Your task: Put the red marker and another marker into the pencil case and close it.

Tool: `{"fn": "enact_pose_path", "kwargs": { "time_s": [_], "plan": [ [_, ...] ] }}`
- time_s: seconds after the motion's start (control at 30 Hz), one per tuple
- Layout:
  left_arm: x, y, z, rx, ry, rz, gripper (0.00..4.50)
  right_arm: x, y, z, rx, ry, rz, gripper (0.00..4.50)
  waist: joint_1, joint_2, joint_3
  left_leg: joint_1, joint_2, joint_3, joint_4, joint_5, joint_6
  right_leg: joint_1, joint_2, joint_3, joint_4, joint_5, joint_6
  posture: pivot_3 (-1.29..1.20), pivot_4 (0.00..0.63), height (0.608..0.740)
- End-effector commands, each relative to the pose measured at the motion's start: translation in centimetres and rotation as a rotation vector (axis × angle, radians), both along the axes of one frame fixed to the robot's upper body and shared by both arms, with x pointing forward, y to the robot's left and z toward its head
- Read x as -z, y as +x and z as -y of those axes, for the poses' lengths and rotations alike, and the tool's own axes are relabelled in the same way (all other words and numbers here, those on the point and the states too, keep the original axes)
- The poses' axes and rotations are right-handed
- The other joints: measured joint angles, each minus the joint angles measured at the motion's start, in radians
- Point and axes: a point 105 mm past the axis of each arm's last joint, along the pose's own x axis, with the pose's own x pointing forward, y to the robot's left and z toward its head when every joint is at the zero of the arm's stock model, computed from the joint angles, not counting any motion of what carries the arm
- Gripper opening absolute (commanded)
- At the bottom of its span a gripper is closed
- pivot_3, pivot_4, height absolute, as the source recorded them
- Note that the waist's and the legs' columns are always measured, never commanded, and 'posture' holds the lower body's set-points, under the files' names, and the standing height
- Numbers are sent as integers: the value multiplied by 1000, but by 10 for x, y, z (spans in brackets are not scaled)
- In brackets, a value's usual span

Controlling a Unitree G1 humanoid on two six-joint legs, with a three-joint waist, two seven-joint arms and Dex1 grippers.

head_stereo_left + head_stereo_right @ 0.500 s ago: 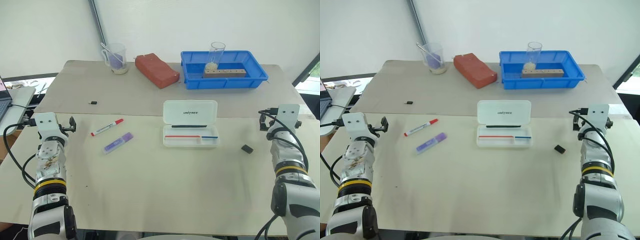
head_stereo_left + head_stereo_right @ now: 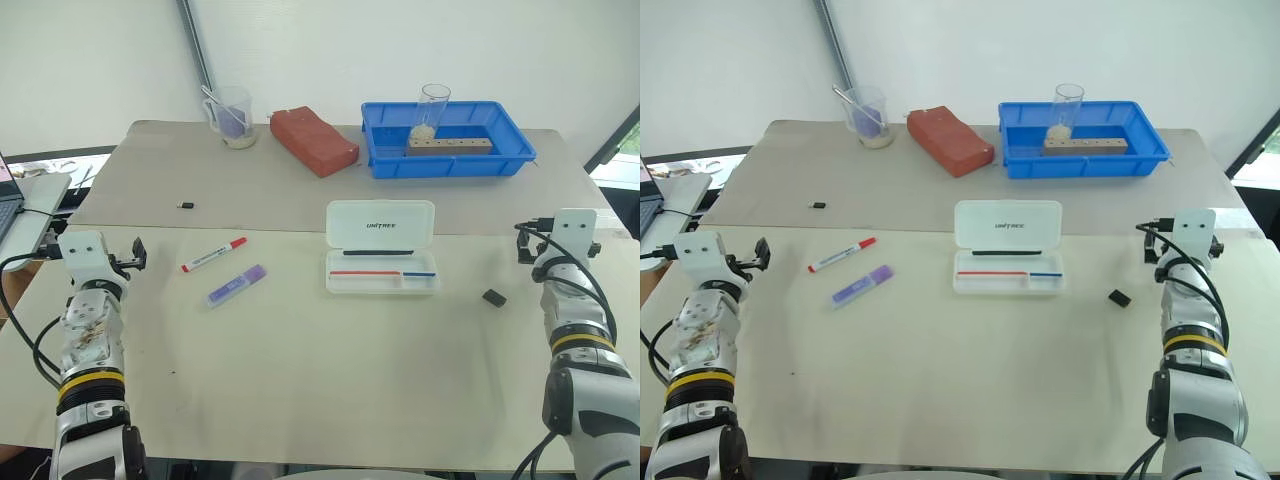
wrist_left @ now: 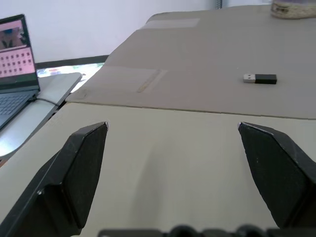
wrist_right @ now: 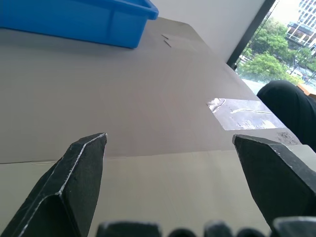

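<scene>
Beige tabletop (image 2: 300, 380) w/ white wall behind. Pencil case (image 2: 381, 247) sits open at frame centre, lid up, tray toward me. Red marker (image 2: 213, 254) lies left of centre, purple marker (image 2: 236, 285) just below it, both on the surface, apart from the case. Blue bin (image 2: 447, 138) upper right, red brick (image 2: 313, 140) upper centre. My left pincer (image 3: 173, 148) at far left is spread wide, nothing in it; right pincer (image 4: 170, 153) at far right likewise spread, empty.
</scene>
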Motion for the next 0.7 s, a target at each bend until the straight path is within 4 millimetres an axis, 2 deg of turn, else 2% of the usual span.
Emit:
{"fn": "enact_pose_path", "kwargs": {
  "time_s": [0.03,0.1,0.2,0.3,0.37,0.4,0.47,0.53,0.63,0.7],
  "plan": [
    [-37,1,11,117,45,76,4482,-32,3,3,-36,-64,64,4500,1,0,0,0,0,0,0,0,0,0,0,0,0,0,0,0,150,740],
    [-50,3,25,221,87,68,4482,-44,3,1,-75,-71,83,4500,1,0,0,0,0,0,0,0,0,0,0,0,0,0,0,0,150,740],
    [-72,7,50,398,97,67,4482,-64,2,-13,-216,-94,98,4500,3,1,1,0,0,0,0,0,0,0,-1,0,0,0,0,0,150,740],
    [-88,11,93,634,171,24,4482,-74,-5,-35,-377,-93,86,4500,4,1,1,-1,0,0,0,0,0,0,0,-1,0,0,0,0,150,740],
    [-99,13,130,815,203,5,4482,-79,-15,-59,-533,-103,56,4500,8,1,1,0,0,0,0,0,0,0,0,-1,0,0,0,0,150,740],
    [-103,13,142,876,215,-7,4482,-80,-20,-70,-589,-103,44,4500,11,1,1,-1,0,0,0,0,0,0,0,-1,0,0,0,0,150,740],
    [-101,11,184,1073,256,-44,4482,-76,-38,-100,-752,-104,-14,4500,15,2,0,-1,0,1,0,0,0,0,0,-1,0,0,0,0,150,740],
    [-98,7,206,1190,283,-71,4482,-72,-53,-119,-839,-89,-55,4500,19,4,0,-2,0,1,0,0,0,0,0,0,-1,0,0,0,150,740],
    [-88,-3,254,1406,340,-94,4482,-61,-82,-149,-982,-81,-140,4500,21,5,0,-2,0,1,0,0,0,0,1,0,-2,-1,1,0,150,740],
    [-82,-6,275,1488,362,-102,4482,-57,-96,-163,-1031,-62,-172,4500,25,4,0,-3,1,1,1,0,0,0,2,0,-2,-3,5,0,150,740]
  ]
}}
